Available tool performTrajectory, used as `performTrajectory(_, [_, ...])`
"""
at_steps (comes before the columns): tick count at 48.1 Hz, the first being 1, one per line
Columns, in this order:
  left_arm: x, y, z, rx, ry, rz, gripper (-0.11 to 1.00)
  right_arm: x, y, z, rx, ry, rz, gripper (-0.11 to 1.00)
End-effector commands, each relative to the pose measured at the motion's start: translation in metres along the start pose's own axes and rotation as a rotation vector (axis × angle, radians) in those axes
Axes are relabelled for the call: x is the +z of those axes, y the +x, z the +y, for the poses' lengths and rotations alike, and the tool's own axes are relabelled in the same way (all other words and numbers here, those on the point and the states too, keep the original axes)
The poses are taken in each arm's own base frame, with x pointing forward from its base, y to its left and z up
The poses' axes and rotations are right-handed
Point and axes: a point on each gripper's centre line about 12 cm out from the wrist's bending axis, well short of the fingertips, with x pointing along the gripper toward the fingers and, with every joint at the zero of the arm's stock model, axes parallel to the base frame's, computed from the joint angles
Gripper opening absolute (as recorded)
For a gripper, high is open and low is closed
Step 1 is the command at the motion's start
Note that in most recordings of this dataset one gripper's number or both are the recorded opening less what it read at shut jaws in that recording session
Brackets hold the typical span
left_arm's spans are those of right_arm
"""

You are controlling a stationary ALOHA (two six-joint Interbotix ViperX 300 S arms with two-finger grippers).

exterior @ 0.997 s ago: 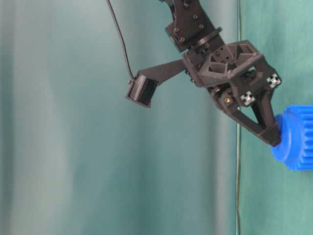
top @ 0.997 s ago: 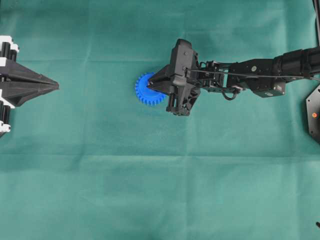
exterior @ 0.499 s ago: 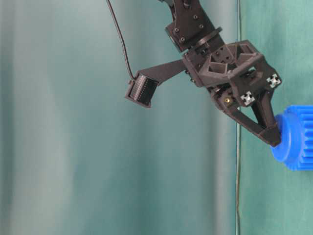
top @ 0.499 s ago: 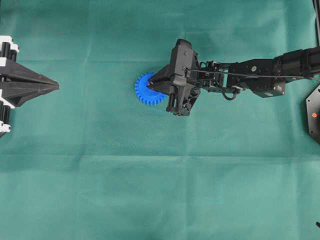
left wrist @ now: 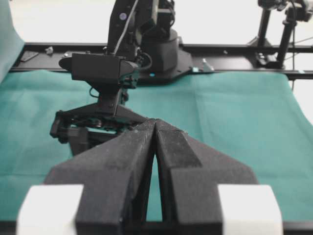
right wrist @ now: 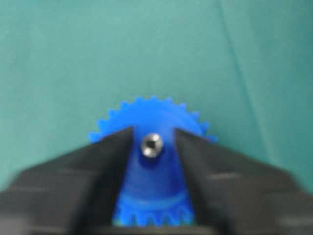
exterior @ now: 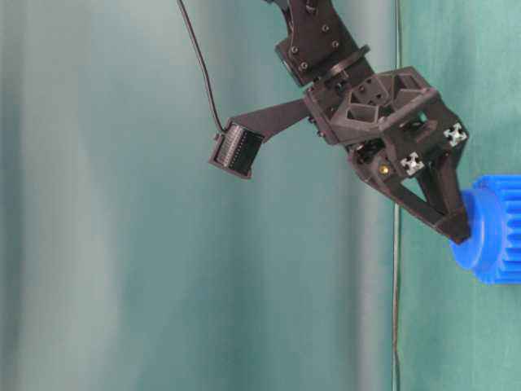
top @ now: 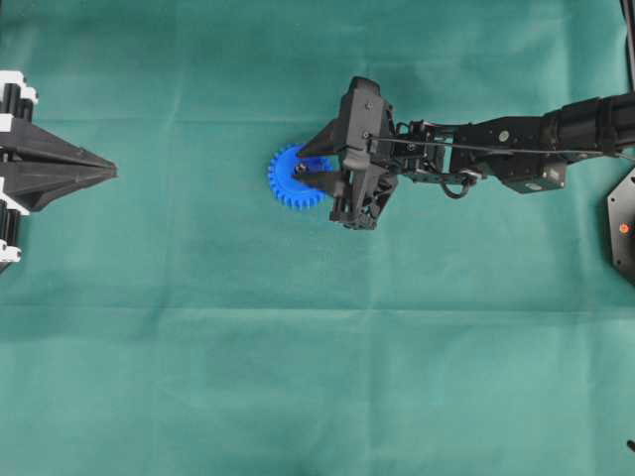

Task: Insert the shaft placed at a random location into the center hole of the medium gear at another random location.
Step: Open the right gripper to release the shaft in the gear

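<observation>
- Now my right gripper [top: 302, 169] hangs over the blue medium gear [top: 288, 181], a little left of centre in the upper half of the overhead view, on the green cloth [top: 298, 377].
- Its two fingers are spread apart; in the right wrist view the dark fingers [right wrist: 105, 161] stand either side of the gear's raised hub, with a clear gap between them.
- The shaft [right wrist: 151, 145] sits upright in that gap, its silvery round end facing the camera, planted in the middle of the hub where the center hole is; neither finger touches it there.
- The hole itself is covered by the shaft, so I cannot see it.
- In the table-level view the fingertips [exterior: 457, 230] rest against the hub end of the gear [exterior: 492, 240] at the right edge of the frame.
- My left gripper [top: 111, 171] lies at the far left edge of the overhead view, well apart from the gear, its fingers pressed together to a point with nothing between them.
- The left wrist view shows the same closed fingers [left wrist: 168, 147] with only a thin slit between.
</observation>
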Motion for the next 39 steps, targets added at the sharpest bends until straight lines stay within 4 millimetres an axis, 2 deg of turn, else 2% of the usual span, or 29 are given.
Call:
performTrajectory(1, [0.007,0.003,0.0,-0.002,0.0,-0.015,0.0,0.018,-0.006,-0.002,-0.004,0.018,-0.051,0.71])
performTrajectory(3, [0.007,0.003,0.0,-0.002,0.0,-0.015,0.0,0.02,-0.008,-0.002,-0.004,0.018,-0.055,0.82])
performTrajectory(5, [0.007,0.003,0.0,-0.002,-0.002,-0.014,0.0,0.022,-0.011,-0.002,-0.004,0.018,-0.061,0.86])
performTrajectory(13, [0.007,0.003,0.0,-0.002,0.002,-0.015,0.0,0.036,-0.022,-0.002,-0.004,0.016,-0.084,0.78])
performTrajectory(33, [0.008,0.003,0.0,-0.002,0.002,-0.017,0.0,0.067,-0.061,-0.002,0.003,0.005,-0.138,0.78])
performTrajectory(39, [0.007,0.003,0.0,-0.002,0.002,-0.015,0.0,0.068,-0.069,-0.002,0.004,0.005,-0.146,0.78])
